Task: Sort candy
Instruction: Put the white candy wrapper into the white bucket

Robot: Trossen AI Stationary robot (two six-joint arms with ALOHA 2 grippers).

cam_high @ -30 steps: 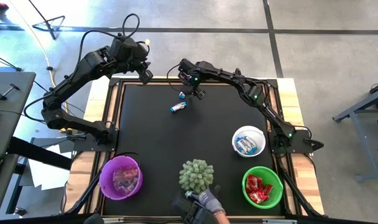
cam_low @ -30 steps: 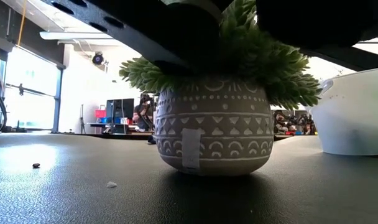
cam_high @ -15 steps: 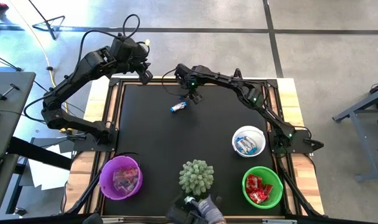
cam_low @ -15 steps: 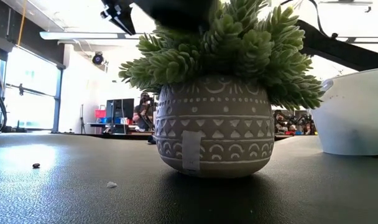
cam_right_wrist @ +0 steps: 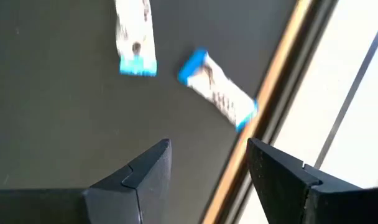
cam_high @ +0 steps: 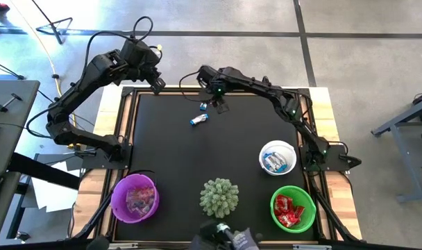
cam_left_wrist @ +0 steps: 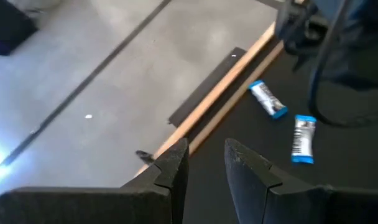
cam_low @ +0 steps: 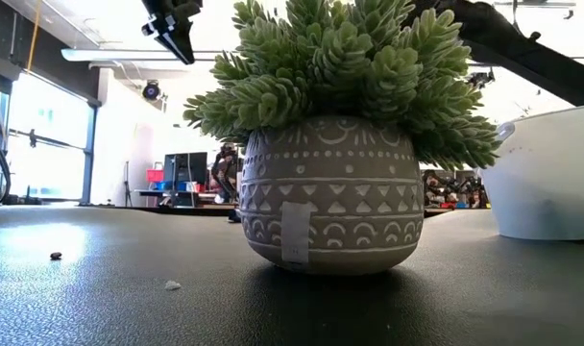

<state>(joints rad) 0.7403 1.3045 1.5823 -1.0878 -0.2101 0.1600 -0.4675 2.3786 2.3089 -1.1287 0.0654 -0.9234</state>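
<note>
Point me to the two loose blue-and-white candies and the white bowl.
Candy nearer the mat's edge [cam_high: 203,106], high view, wrapper middle.
Candy farther in [cam_high: 198,119], high view, wrapper middle.
White bowl [cam_high: 264,149], high view, rim.

Two loose candies [cam_high: 199,119] — three bowls [cam_high: 277,157].

- In the low view, the potted plant [cam_low: 335,144] fills the middle and hides the table behind it
- White bowl [cam_low: 547,178] is cut off by the right edge
- A person's gloved hand [cam_high: 228,237] is cut off at the high view's bottom edge
- Candy inside the purple bowl [cam_high: 134,198] is too small to tell apart
</note>
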